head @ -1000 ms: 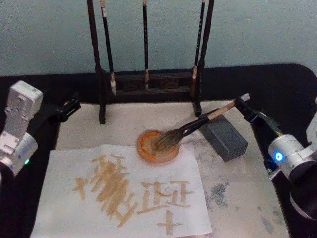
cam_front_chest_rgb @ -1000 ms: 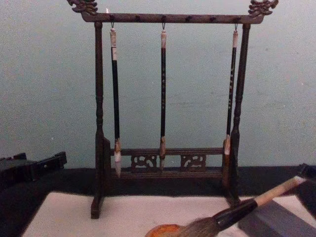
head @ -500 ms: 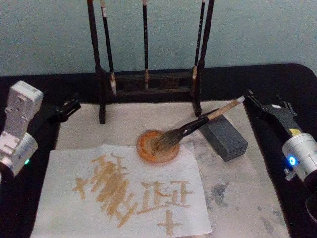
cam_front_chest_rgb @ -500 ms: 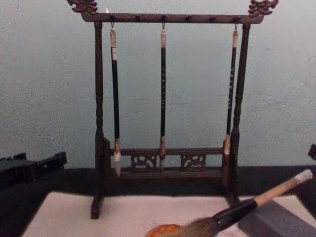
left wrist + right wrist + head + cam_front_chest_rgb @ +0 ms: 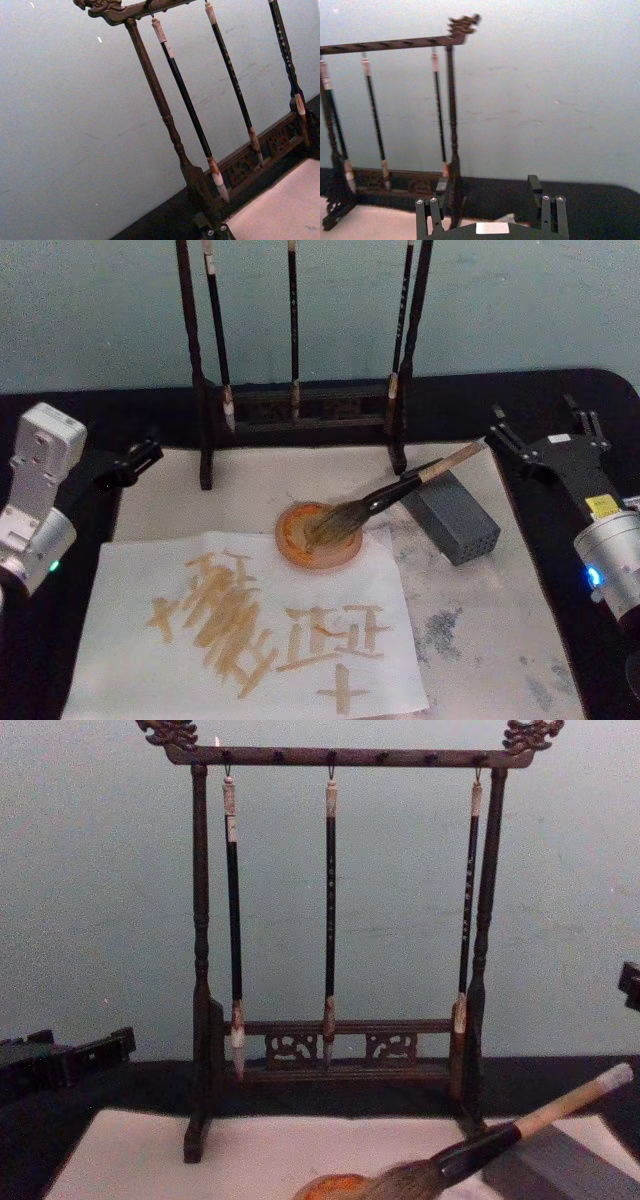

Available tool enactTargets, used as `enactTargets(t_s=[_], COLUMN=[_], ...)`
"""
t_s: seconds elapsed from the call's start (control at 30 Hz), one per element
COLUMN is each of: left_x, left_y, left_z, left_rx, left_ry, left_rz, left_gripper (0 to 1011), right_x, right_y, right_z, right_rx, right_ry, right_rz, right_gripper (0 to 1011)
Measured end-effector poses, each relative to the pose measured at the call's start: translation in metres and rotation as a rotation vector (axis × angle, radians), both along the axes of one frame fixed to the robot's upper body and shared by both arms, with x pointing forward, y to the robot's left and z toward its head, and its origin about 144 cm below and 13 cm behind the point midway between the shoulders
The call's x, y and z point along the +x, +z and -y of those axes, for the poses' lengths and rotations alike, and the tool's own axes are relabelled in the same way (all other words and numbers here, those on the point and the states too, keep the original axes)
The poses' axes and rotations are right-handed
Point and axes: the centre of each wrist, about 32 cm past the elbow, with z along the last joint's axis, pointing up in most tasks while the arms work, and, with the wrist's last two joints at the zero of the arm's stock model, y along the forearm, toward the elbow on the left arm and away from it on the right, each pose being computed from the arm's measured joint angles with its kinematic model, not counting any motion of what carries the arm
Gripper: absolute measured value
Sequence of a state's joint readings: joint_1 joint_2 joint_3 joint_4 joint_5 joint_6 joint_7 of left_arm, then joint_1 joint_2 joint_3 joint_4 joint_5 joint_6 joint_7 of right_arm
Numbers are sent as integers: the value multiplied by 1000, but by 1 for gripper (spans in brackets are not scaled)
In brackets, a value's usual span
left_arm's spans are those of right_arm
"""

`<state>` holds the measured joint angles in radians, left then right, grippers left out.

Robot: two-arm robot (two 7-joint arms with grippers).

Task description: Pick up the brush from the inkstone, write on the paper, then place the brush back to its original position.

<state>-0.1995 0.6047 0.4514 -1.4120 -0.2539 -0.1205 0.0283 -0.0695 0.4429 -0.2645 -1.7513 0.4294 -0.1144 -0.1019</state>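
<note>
Brush (image 5: 385, 499) back on the inkstone (image 5: 320, 536).
Its handle slanted up toward the right gripper (image 5: 545, 442), whose jaws were spread and apart from it; left gripper (image 5: 135, 457) parked, jaws open.

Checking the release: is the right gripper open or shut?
Open: the right gripper has its fingers spread, clear of the big tan-handled brush.

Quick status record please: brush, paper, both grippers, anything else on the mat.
brush: bristles in the orange inkstone dish, handle propped on the grey block
paper: flat, covered with tan strokes
right gripper: open, apart from the brush handle's end
left gripper: parked at the mat's left edge
rack: three slim brushes hanging
</note>
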Motion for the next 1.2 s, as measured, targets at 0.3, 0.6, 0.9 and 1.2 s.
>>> enactTargets(t_s=[0.3, 0.6, 0.9, 1.2], left_x=[0, 0, 0, 0], left_y=[0, 0, 0, 0], left_z=[0, 0, 0, 0], left_rx=[0, 0, 0, 0], left_ry=[0, 0, 0, 0], left_rz=[0, 0, 0, 0], left_gripper=[1002, 1002, 1002, 1000], right_x=[-3, -3, 2, 1], right_y=[-1, 3, 6, 5], right_z=[-11, -21, -28, -27], right_rx=[-123, -255, -270, -268], right_ry=[118, 311, 450, 438], right_rz=[65, 111, 88, 88], right_gripper=[1001, 1001, 1001, 1001])
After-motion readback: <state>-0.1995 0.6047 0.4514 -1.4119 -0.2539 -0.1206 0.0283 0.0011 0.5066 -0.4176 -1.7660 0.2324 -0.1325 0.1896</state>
